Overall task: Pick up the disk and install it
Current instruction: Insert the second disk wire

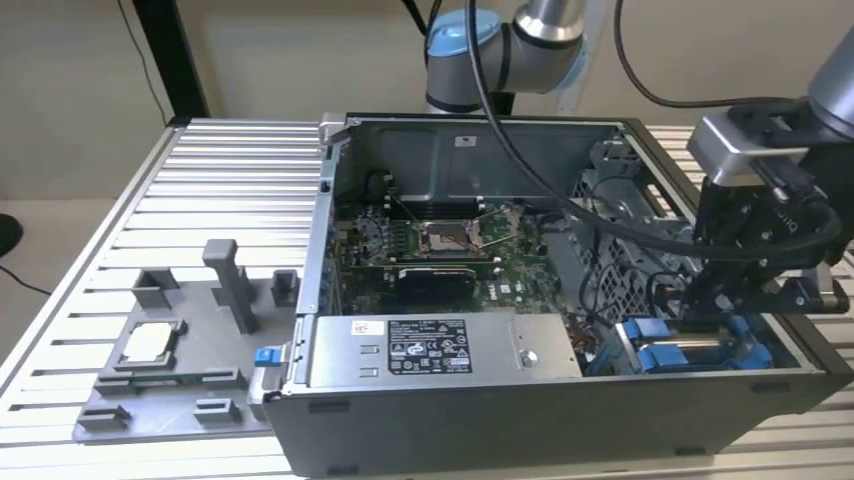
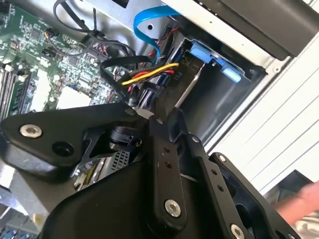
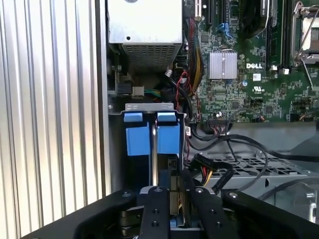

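Disk [image 1: 683, 352] stands on edge in drive bay at computer case [image 1: 534, 420] front corner, on exterior view's right; blue bracket tabs [image 3: 149, 134] visible, metal body mostly hidden. Gripper [image 3: 173, 199] directly over disk, jaws narrow, closed on its upper edge; contact partly hidden by fingers [image 3: 154, 209]. Motherboard [image 1: 441, 245] and power supply [image 1: 441, 345] lie beside bay. Cables [image 2: 149, 74] crowd bay.

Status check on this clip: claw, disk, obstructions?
Claw down in the case's drive bay, closed on the disk. Disk upright beside the blue bracket tabs. Loose cables crowd close alongside.
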Motion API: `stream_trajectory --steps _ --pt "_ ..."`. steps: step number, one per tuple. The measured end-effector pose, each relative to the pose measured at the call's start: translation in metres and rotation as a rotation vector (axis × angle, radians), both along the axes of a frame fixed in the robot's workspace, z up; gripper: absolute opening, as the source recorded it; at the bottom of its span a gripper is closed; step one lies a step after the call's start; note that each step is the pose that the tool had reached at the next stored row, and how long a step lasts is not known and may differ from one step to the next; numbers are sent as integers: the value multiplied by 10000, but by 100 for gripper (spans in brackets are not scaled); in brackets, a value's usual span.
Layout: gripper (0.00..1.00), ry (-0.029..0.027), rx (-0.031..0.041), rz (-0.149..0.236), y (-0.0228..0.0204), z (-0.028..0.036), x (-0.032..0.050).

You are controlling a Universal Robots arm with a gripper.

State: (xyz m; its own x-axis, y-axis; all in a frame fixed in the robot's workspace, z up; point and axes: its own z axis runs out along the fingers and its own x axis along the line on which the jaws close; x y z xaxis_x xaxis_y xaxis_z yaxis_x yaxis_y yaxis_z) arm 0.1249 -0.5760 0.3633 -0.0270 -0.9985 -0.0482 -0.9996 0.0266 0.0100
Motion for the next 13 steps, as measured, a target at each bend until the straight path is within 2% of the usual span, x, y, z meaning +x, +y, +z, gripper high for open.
stream_trajectory --steps 4,6,13 --pt "100 0 0 -29 0 182 0" --pt "100 0 -3 -31 0 243 0" --pt "100 0 0 -30 0 253 0"
